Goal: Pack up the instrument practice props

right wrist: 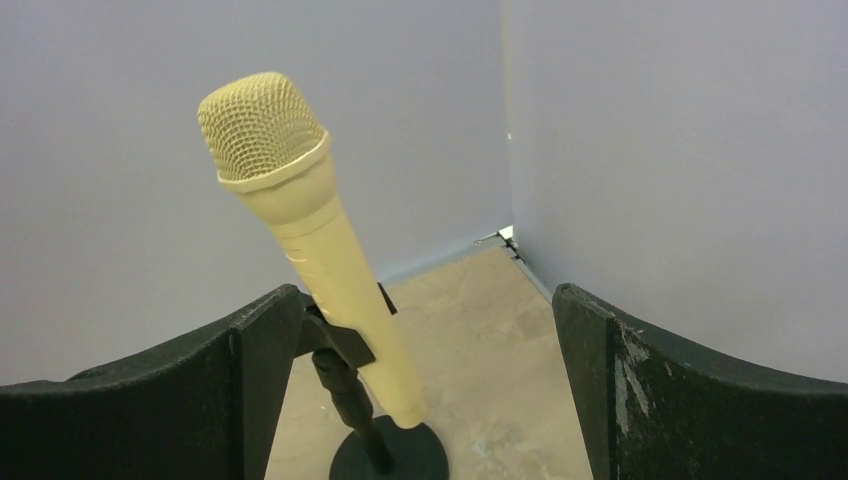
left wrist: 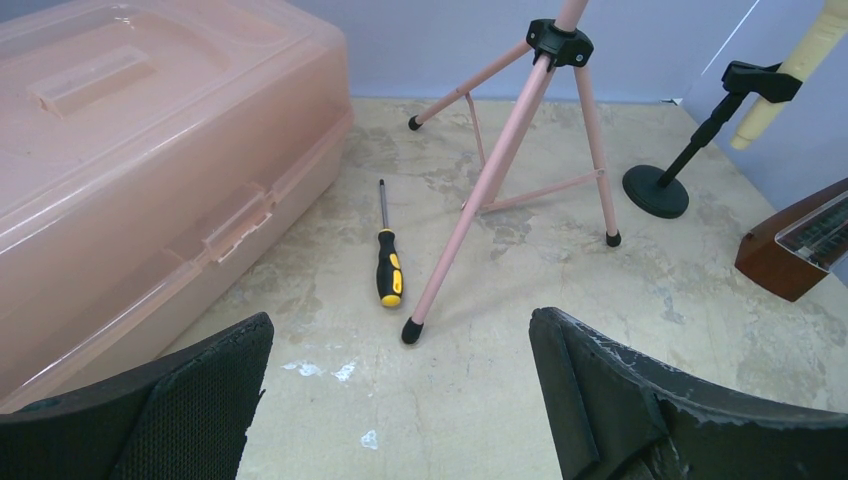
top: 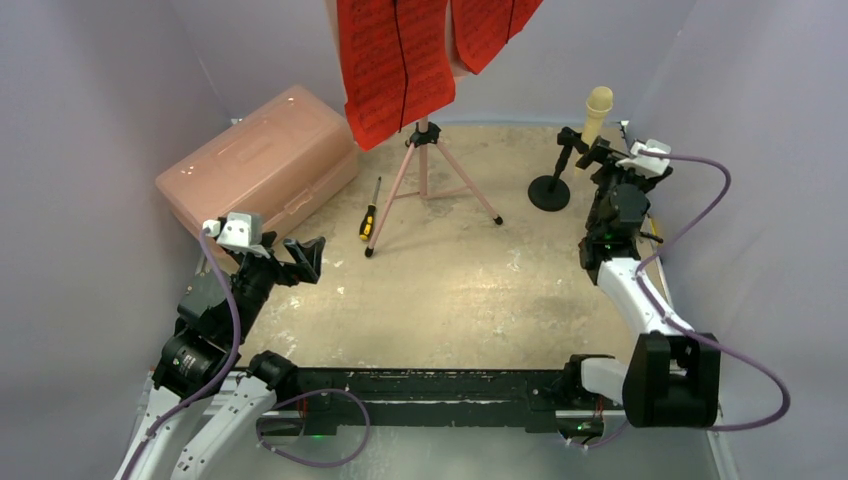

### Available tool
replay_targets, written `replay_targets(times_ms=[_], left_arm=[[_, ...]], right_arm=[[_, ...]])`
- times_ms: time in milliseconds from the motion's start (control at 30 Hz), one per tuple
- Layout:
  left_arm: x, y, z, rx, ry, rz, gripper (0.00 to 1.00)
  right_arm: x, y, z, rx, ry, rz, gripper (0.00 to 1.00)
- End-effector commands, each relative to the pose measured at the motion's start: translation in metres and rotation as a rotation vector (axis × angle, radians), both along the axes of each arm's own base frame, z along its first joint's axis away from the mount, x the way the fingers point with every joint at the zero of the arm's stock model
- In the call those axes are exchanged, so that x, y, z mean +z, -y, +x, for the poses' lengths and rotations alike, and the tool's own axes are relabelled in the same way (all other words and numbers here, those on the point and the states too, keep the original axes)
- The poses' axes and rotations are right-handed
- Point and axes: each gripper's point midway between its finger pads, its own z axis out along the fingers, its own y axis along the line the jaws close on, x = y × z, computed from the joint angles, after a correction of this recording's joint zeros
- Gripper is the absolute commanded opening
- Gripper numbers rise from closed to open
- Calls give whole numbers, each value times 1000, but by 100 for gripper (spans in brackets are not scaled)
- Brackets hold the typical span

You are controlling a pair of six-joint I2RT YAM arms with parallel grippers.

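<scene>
Looking at both pairs of jaws, we find them spread wide and gripping nothing. Our left gripper (top: 306,250) hangs to the near left of the pink tripod music stand (top: 425,168), its fingers (left wrist: 190,400) clear of everything. Our right gripper (right wrist: 425,300) sits to the right of that stand, with the cream stick microphone (right wrist: 300,230) upright ahead of its fingers. The microphone stands close to one finger in its black clip stand (top: 549,190), and we cannot tell whether they touch. The red sheet-music pages (top: 395,60) hang on the stand's desk. The brown pyramid metronome (left wrist: 795,245) lies to the stand's right, nearer to us than the microphone. A screwdriver (left wrist: 388,265) lies just beside the stand's near-left foot, and a pink lidded box (top: 260,160) sits further left.
</scene>
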Motion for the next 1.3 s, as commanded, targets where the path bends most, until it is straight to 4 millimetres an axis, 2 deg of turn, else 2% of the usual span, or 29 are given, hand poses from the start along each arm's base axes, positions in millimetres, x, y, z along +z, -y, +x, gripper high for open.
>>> replay_targets(times_ms=[0, 200, 367, 533, 700, 833, 1000, 1267], left_arm=[[1, 0, 1, 0, 15, 5, 99], [1, 1, 1, -2, 13, 6, 99], [0, 1, 2, -3, 9, 10, 99], [0, 1, 2, -4, 8, 11, 99], [-1, 2, 2, -5, 4, 12, 99], [-1, 2, 2, -7, 5, 12, 99], [-1, 3, 3, -8, 4, 12, 99], [-2, 6, 3, -22, 0, 13, 99]], right_arm=[[30, -11, 23, 60, 64, -73, 98], [28, -14, 55, 71, 26, -166, 95], [18, -14, 78, 74, 0, -182, 88], [12, -15, 94, 83, -7, -188, 75], [3, -15, 101, 85, -28, -226, 62], [2, -18, 96, 98, -41, -248, 50], [11, -20, 77, 107, -27, -268, 36], [21, -44, 45, 234, 7, -254, 20]])
